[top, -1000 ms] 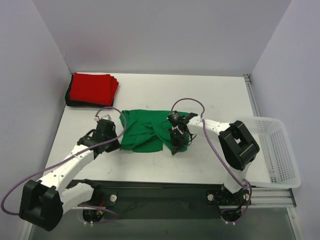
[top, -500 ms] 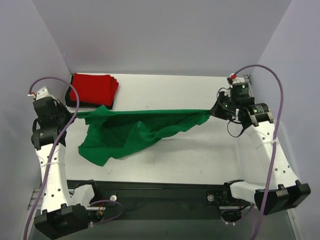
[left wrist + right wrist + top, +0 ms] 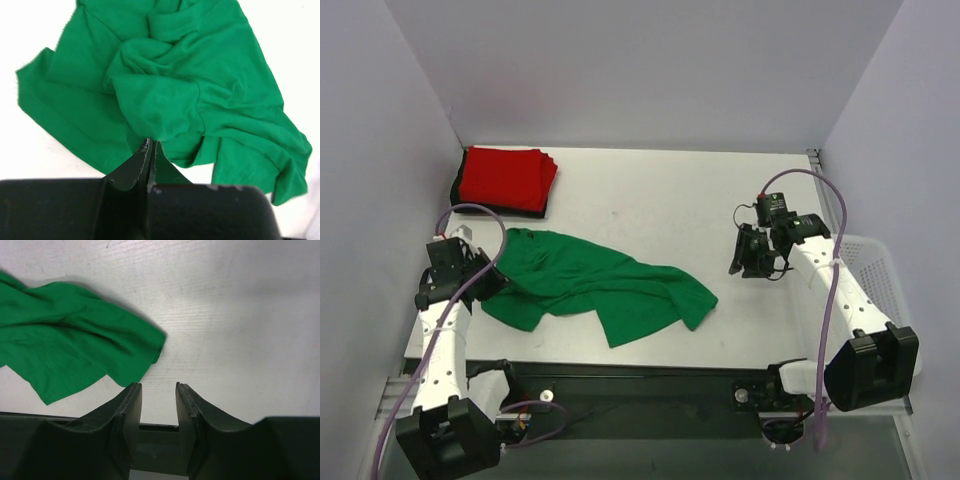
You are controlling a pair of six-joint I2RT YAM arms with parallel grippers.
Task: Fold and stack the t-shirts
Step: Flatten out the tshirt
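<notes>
While we hold one bunched fold only, risk at left gripper (image 3: 149, 148): the fabric could slip free or drag into a tighter bundle, because the pinch sits on a crumpled gather, not a clean corner.
Risk at red t-shirt (image 3: 505, 177): it lies folded at the far-left corner on a black t-shirt (image 3: 454, 196); a wide sweep of the left arm could knock this stack askew.
Risk at green t-shirt (image 3: 605, 290): it lies crumpled on the table (image 3: 650, 190), front-left of centre, its layers twisted; folding it unflattened would lock in creases.
Risk at right gripper (image 3: 157, 390): it sits near the cloth's right end but apart from it; a hasty regrasp could catch two layers.
State of left gripper: fingers pressed together on the green fabric; we cannot tell how many layers they pinch.
State of right gripper: fingers narrowly parted, holding nothing, clear of the cloth.
</notes>
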